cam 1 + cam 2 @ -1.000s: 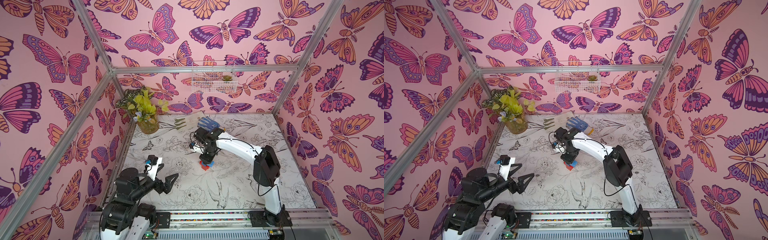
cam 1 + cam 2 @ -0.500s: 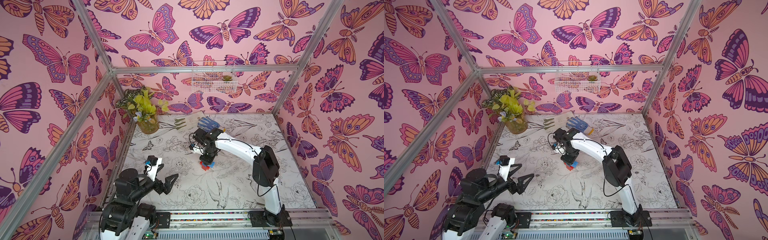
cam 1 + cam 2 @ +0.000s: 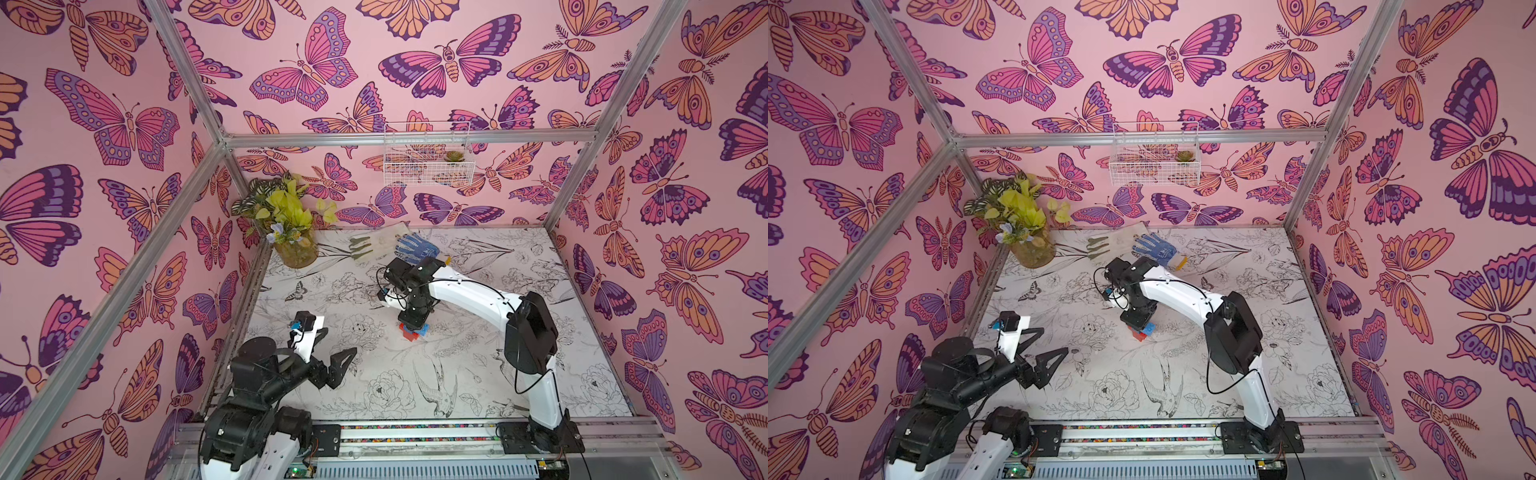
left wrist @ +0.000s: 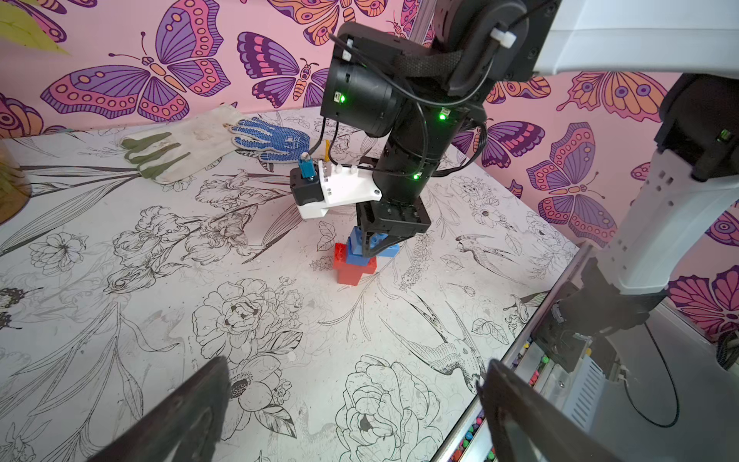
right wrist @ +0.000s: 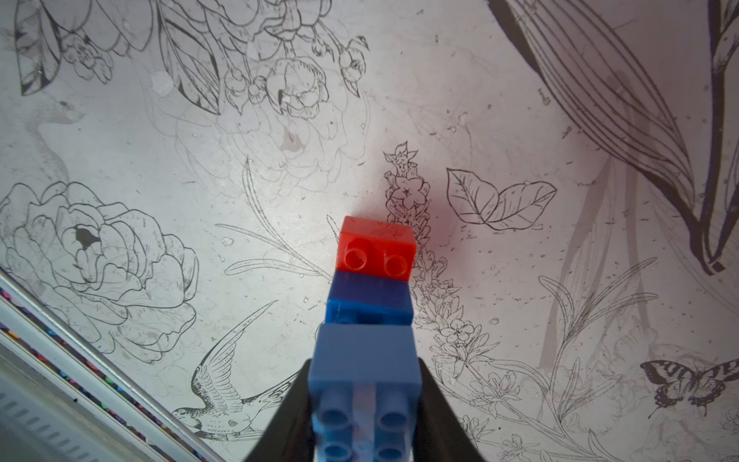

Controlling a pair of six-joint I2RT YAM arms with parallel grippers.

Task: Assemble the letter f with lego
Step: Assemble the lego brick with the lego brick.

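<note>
Pushing straight down was judged to be the best way to do this step. The top blue brick (image 5: 366,372) was squeezed tight between the jaws of the right gripper (image 4: 374,245). It seemed to rest on a second blue brick (image 4: 362,259), and that one sat on the red bricks (image 4: 352,273). The little tower stood on the table (image 3: 540,332), nearer the robot than the blue glove (image 3: 415,248) and well apart from it. The bumps were thought to need lining up first, so the brick would click on flat. A crooked push could have tipped the tower over. The left gripper (image 3: 341,341) was farther still from the blue glove, with its jaws wide apart and nothing in them. It could have been brought over to steady the red bricks.
</note>
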